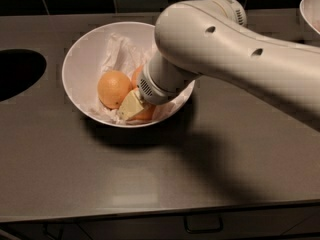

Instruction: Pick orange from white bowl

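Down in the white bowl (79, 69) with the end effector (133, 106), against the right-hand orange (146, 115); second orange (114, 88) just left. Spread or clamped? Cannot tell.

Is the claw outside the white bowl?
No, the claw is down inside the white bowl, right next to the left orange.

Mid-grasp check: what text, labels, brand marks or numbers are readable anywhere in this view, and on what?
None readable. The large round white bowl lined with crumpled white paper, the round oranges in it, the white robot arm and the dark grey countertop carry no visible word, label, number or sign. The end effector sits down inside the bowl against the oranges, also unmarked.
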Motion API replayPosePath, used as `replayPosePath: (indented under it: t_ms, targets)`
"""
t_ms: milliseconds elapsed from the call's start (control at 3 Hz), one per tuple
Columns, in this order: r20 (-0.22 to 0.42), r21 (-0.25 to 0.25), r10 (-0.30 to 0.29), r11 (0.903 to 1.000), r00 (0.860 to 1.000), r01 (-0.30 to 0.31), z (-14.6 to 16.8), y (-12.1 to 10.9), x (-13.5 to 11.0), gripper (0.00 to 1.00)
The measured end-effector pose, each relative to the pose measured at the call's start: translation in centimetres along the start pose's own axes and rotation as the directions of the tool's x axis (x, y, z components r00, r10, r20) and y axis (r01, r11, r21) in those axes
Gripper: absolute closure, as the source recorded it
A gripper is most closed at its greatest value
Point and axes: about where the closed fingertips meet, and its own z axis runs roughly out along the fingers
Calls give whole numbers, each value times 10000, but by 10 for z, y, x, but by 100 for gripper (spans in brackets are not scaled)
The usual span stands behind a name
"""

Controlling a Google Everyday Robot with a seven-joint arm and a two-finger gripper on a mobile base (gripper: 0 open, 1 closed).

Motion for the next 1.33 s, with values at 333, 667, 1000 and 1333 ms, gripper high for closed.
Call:
replayPosePath:
  t_ms: [333, 667, 1000, 1333]
  targets:
    - [7, 57, -106, 9999, 9999, 106, -9, 2, 0, 100]
    - [258, 112, -210, 9997, 9994, 207, -23, 5, -3, 100]
    - [604, 80, -341, 9994, 9976, 337, -33, 9, -8, 100]
    - [1008, -24, -397, 9992, 9941, 402, -44, 12, -12, 100]
